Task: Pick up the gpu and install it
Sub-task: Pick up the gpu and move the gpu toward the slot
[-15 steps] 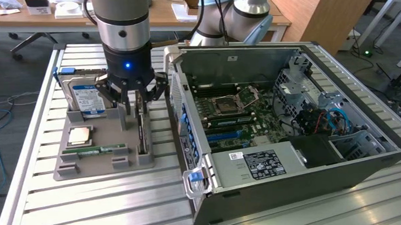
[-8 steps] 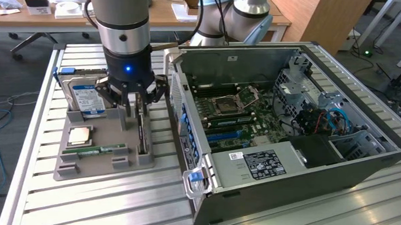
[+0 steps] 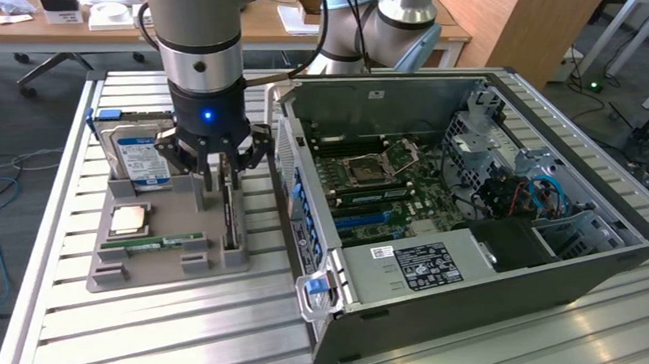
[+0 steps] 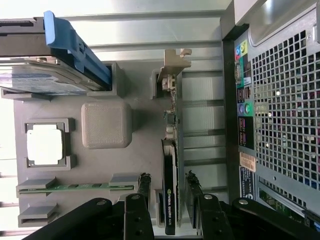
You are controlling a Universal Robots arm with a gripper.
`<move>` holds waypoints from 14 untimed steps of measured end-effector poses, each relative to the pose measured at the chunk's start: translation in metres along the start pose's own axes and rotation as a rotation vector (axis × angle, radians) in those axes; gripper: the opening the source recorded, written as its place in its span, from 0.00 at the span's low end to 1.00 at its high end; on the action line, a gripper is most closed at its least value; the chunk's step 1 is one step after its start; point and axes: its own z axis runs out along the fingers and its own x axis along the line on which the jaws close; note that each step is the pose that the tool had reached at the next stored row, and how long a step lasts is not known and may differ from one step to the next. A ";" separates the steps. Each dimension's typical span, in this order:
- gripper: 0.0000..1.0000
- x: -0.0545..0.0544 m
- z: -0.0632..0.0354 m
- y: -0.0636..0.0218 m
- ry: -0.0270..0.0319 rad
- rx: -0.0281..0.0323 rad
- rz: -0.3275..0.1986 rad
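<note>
The gpu [image 3: 230, 219] is a thin dark card standing on edge in a slot of the grey holder [image 3: 149, 277]. In the wrist view the gpu [image 4: 170, 150] runs lengthwise, with its silvery bracket [image 4: 173, 65] at the far end. My gripper [image 3: 222, 182] hangs right over the card, and in the wrist view my gripper [image 4: 168, 189] is open. One of its black fingers [image 4: 144, 186] stands on each side of the board, with a small gap to it on both sides. The card is still seated in the holder.
The holder also carries a hard drive with a blue-white label [image 3: 137, 155], a processor chip [image 3: 126, 218] and a green memory stick [image 3: 155, 243]. The open computer case [image 3: 465, 195] lies close on the exterior view's right, its motherboard [image 3: 379, 184] exposed. The slatted metal table [image 3: 190, 331] extends in front.
</note>
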 end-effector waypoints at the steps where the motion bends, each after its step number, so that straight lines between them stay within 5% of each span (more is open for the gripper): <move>1: 0.42 0.000 0.0000 0.0000 0.0001 0.0001 0.000; 14: 0.42 0.000 0.0024 -0.0001 0.0000 0.0000 0.000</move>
